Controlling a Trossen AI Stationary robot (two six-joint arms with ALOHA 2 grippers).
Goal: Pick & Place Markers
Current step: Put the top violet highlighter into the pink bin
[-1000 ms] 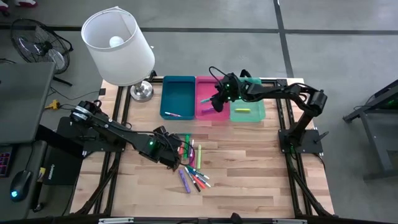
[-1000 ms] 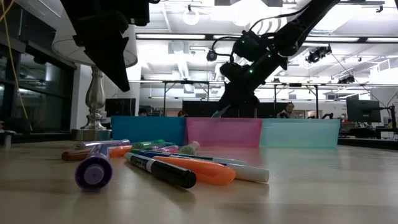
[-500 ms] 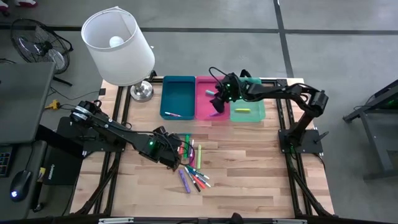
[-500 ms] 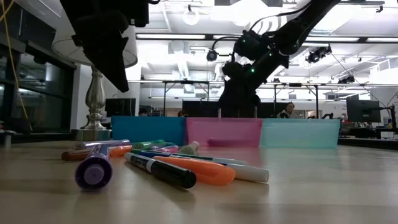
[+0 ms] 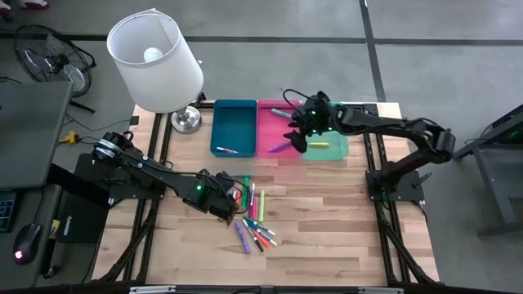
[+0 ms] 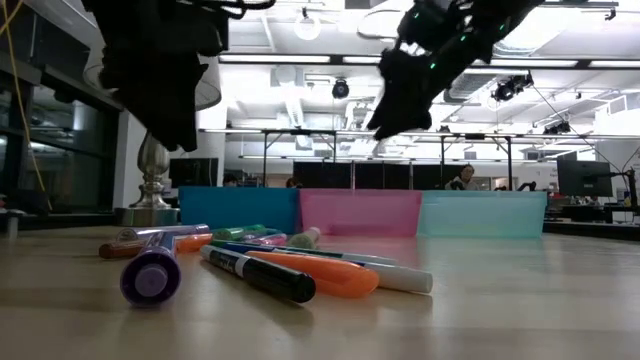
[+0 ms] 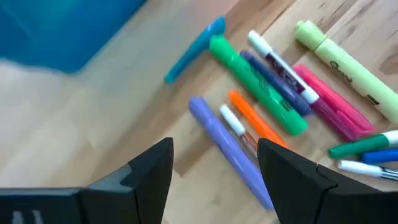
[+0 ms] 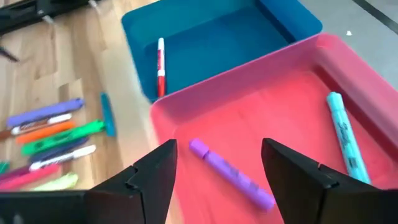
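Markers (image 5: 252, 214) lay in a loose pile on the table (image 5: 327, 220), near side of the pink tray (image 5: 276, 129), long axes mostly running toward the trays. Yellow-green one (image 7: 339, 65) carried black writing, not legible. L gripper (image 5: 222, 196) hovered at the pile, fingers wide, empty. R gripper (image 5: 299, 131) above pink tray, fingers apart, empty. Purple marker (image 8: 231, 173) lay diagonal inside.

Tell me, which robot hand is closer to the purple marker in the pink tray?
The right gripper. It hangs open just above the purple marker in the pink tray. The left gripper is far away, open over the pile of markers on the table.
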